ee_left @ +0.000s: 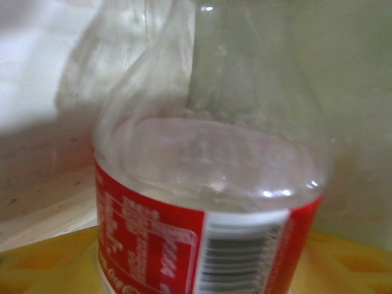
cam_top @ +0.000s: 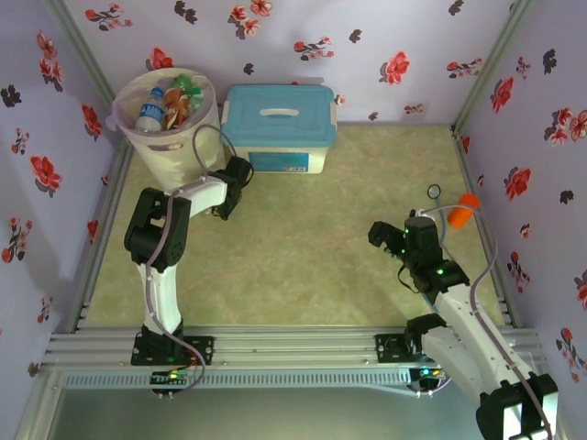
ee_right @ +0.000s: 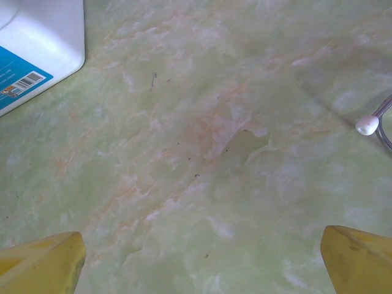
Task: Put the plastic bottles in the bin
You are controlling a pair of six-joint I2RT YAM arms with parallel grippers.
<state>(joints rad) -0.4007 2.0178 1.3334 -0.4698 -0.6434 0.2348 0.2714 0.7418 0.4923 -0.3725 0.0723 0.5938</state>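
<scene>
A robot lab booth: flower-print walls [cam_top: 367, 55], aluminium rail frame [cam_top: 293, 344].

The table [cam_top: 303, 257] lies open across its middle and near edge. At the far left corner the bin [cam_top: 171, 143] stands just beside the blue-lidded box [cam_top: 280, 124] on the far edge, with barely a gap between. An orange cup [cam_top: 468, 203] sits near the right edge.

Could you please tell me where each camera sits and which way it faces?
Top external: above and behind the bases, looking down on table, bin, box; left arm and right arm show.
Left wrist: on the left arm, facing a red-labelled bottle; yellow fingers below.
Right wrist: faces down at the table; open right claw, fingers in the corners.
Shared: the box, top external and right wrist.
</scene>
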